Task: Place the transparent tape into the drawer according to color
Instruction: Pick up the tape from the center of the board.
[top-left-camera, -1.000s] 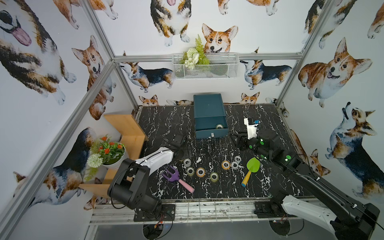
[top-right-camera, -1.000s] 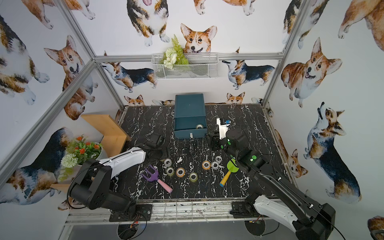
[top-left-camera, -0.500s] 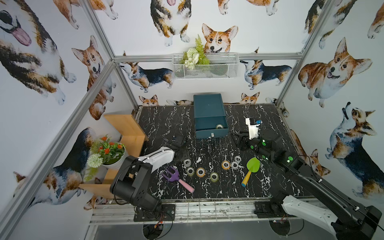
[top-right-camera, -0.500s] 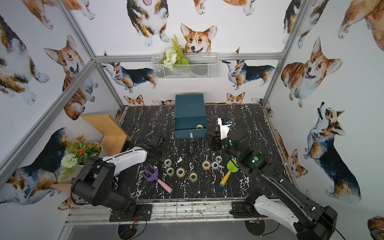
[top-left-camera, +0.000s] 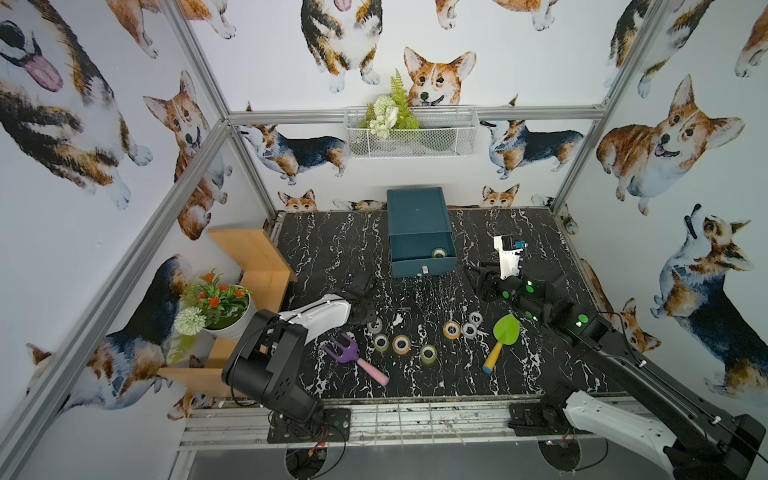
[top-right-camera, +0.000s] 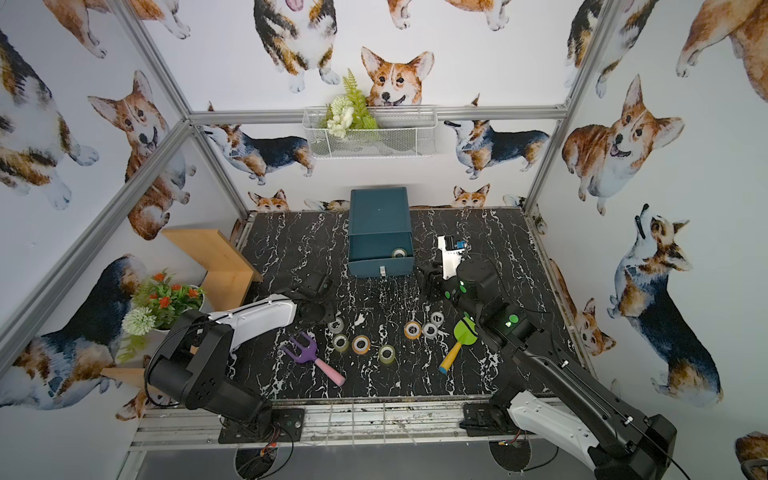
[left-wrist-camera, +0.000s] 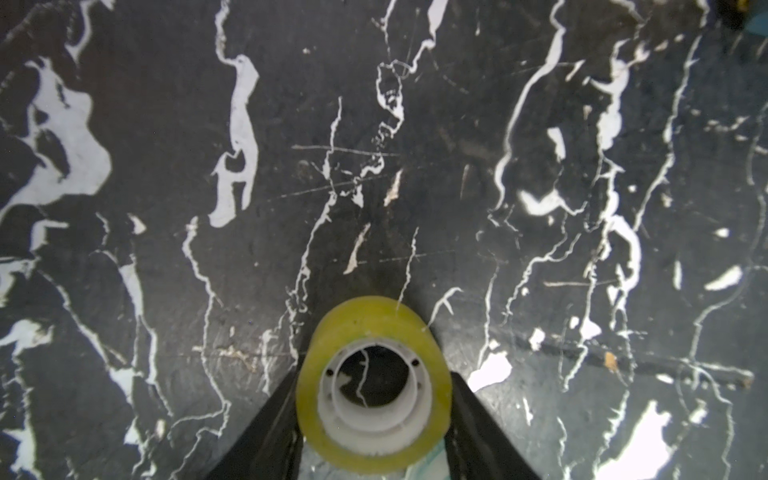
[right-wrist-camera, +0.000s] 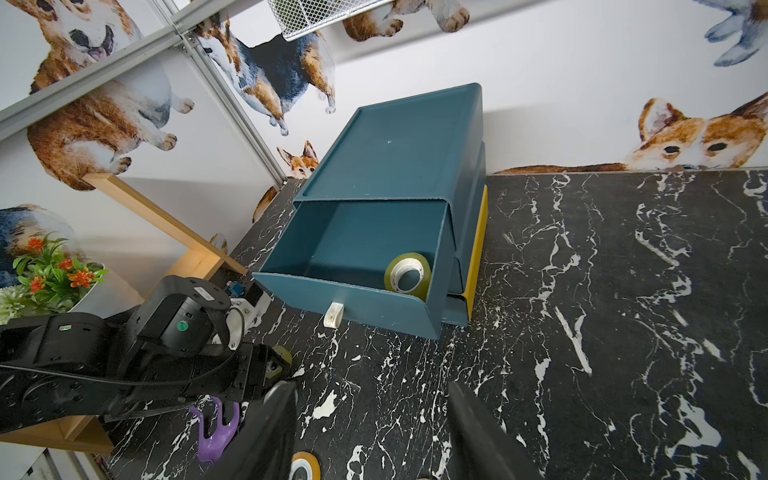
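Note:
My left gripper (left-wrist-camera: 374, 380) is shut on a yellow-green transparent tape roll (left-wrist-camera: 374, 316) with a white core, just over the marble table. In both top views the gripper (top-left-camera: 365, 311) hides that roll. Several more rolls lie near the front: yellow-green (top-left-camera: 381, 341), orange (top-left-camera: 401, 343), clear grey (top-left-camera: 469, 330). The teal drawer (top-left-camera: 419, 268) at the back stands pulled open with one yellow-green roll (right-wrist-camera: 409, 276) in its right corner. My right gripper (right-wrist-camera: 370, 424) is open and empty, above the table in front of the drawer's right side (top-left-camera: 482, 282).
A purple toy rake (top-left-camera: 347, 353) lies beside the left arm. A green toy trowel (top-left-camera: 505, 332) lies under the right arm. A flower pot (top-left-camera: 220, 307) and a wooden shelf (top-left-camera: 253, 257) stand at the left edge. A wire basket (top-left-camera: 409, 133) hangs on the back wall.
My left gripper's jaws have closed in on the yellow-green roll. The right arm has barely moved and stays open.

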